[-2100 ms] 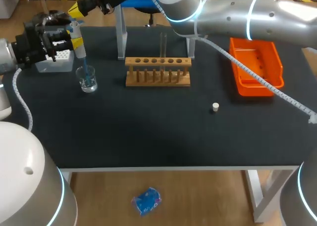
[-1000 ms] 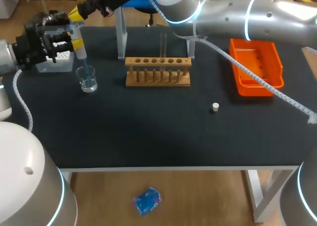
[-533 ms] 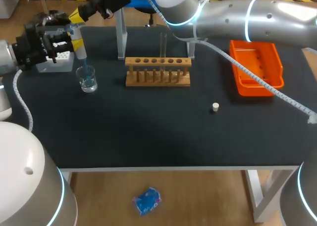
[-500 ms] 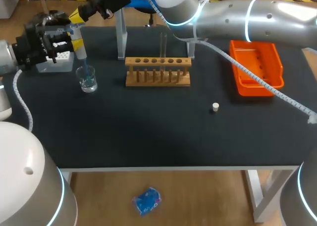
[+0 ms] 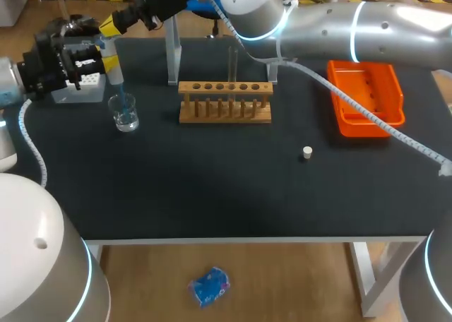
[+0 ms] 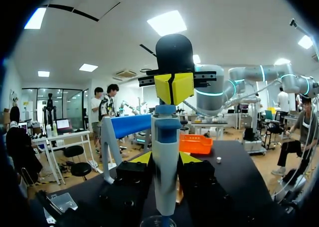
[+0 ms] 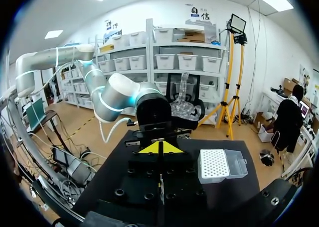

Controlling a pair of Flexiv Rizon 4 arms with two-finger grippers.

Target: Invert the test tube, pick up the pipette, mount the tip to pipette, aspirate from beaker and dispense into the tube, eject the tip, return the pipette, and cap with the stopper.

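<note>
In the head view my left gripper [image 5: 106,59] is shut on the white-and-blue pipette [image 5: 112,69], held upright at the table's far left. Its blue tip dips into the glass beaker [image 5: 126,114]. My right gripper [image 5: 113,24] reaches across from the right, shut, with its yellow tips just above the pipette's top. The left wrist view shows the pipette [image 6: 164,187] between my left gripper's fingers and the right gripper [image 6: 173,87] right over its plunger end. A clear test tube [image 5: 232,64] stands upright in the wooden rack [image 5: 224,100]. The small white stopper [image 5: 307,152] lies on the mat.
A white tip box [image 5: 79,82] sits behind the left gripper, also in the right wrist view ahead of the right gripper [image 7: 159,148] as the tip box [image 7: 219,165]. A white pipette stand [image 5: 172,50] rises behind the rack. An orange tray [image 5: 365,92] lies at the right.
My right gripper has crept slightly down, closer to the pipette's top. The left arm, pipette and beaker have stayed put.
</note>
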